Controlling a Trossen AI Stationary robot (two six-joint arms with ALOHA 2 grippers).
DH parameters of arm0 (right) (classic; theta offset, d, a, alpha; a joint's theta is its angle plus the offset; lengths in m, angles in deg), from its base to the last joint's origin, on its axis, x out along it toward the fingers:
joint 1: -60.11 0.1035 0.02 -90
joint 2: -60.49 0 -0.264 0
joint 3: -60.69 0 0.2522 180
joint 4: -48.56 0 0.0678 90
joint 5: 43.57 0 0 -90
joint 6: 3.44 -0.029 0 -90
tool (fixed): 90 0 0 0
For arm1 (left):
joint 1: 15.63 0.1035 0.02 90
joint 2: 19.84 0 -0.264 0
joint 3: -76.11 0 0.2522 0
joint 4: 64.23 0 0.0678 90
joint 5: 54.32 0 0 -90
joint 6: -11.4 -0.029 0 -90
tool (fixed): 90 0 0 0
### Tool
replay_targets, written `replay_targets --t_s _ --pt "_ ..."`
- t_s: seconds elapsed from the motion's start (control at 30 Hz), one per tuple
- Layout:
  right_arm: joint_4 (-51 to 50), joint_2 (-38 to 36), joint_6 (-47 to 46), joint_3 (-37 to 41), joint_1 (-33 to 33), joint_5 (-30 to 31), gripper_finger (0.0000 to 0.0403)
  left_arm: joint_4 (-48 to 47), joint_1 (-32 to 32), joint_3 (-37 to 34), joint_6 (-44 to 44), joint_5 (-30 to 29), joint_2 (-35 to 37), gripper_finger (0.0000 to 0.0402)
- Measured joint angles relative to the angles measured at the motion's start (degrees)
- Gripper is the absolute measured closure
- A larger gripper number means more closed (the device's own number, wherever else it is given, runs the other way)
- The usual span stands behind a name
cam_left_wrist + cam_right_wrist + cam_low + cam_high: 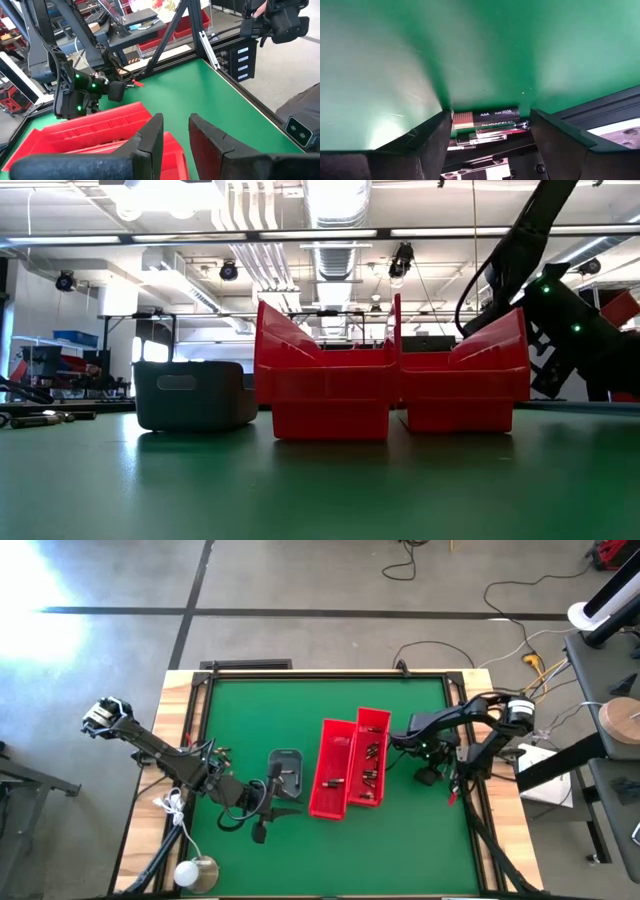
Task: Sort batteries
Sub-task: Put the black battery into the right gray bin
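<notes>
One battery (485, 118) lies flat on the green surface (250, 710) near its right edge, right between the right pincer's (487, 137) part-open fingers — pick-up step. Next: close, lift, carry to a red bin (332, 770). Left pincer (175, 137) hovers part-open, empty, by the grey tray (287, 772).

Two bins (348, 768) stood side by side mid-table, batteries (369, 762) lying inside them. A tray (286, 769) sat just left of the bins. One battery (485, 118) lay on the table (300, 700) (right of the bins, between the right gripper's (490, 131) fingers).
</notes>
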Motion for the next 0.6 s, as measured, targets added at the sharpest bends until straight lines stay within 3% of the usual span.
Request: replay_targets --t_s 0.2,0.6 --pt "-0.52 1.62 -0.07 0.28 -0.04 -0.88 0.0136 -0.07 0.0 0.11 0.49 0.0 0.01 0.0329" --pt "0.16 1.84 1.47 0.15 0.02 -1.66 0.0174 -0.44 0.0 0.15 0.53 0.0 0.02 0.0329"
